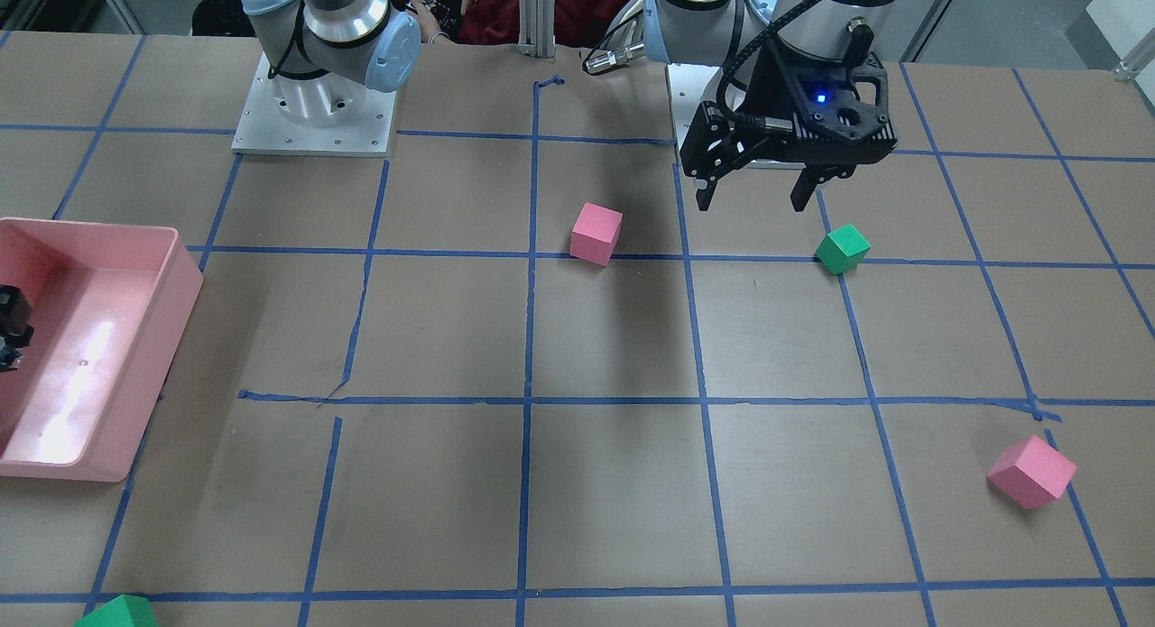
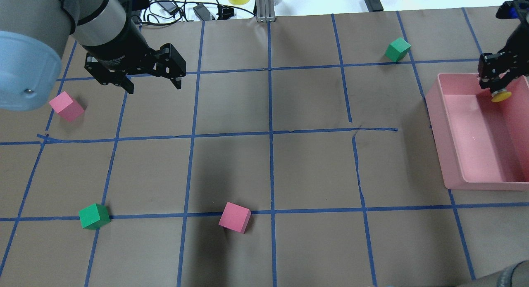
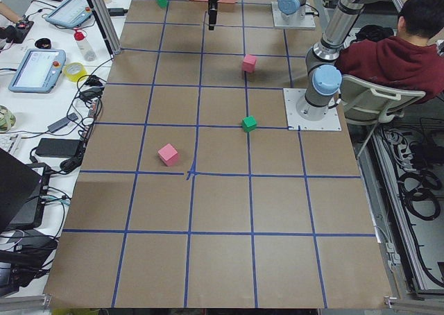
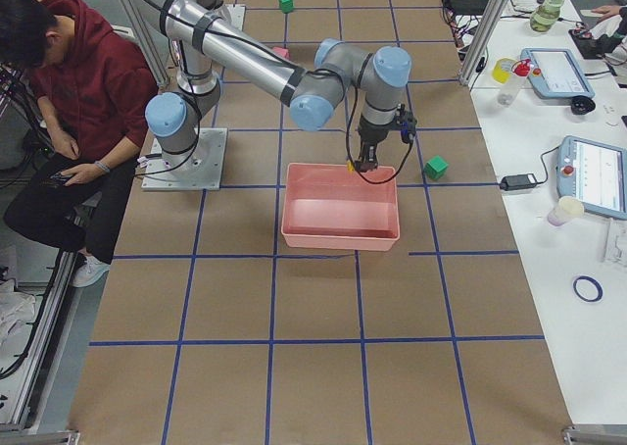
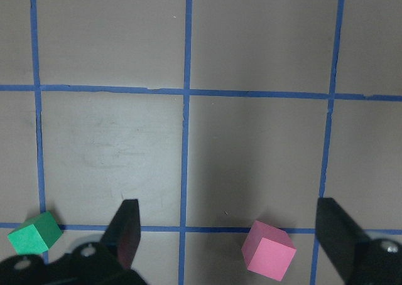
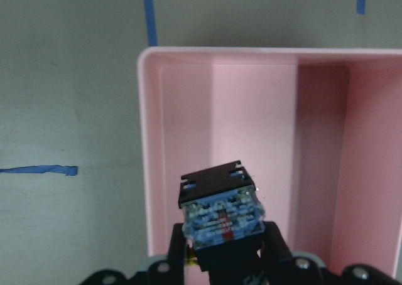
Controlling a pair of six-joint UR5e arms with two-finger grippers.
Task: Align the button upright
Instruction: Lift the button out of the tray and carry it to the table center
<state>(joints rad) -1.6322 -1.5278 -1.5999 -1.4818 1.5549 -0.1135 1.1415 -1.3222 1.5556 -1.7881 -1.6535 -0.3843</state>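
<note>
The button (image 2: 501, 96) is clamped sideways in the right gripper (image 2: 496, 87), above the bin (image 2: 440, 126), just inside its far rim. The left gripper (image 2: 153, 86) is spread wide above the surface (image 2: 310, 167).

Even bright light, soft shadows, tray (image 1: 135, 248) glare

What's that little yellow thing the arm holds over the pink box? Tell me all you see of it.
A small button: round yellow cap, blocky black-and-bluish base that looks plastic. The right gripper pinches its base, holding it in the air over the pink box, cap end pointing sideways, apparently touching nothing else.
</note>
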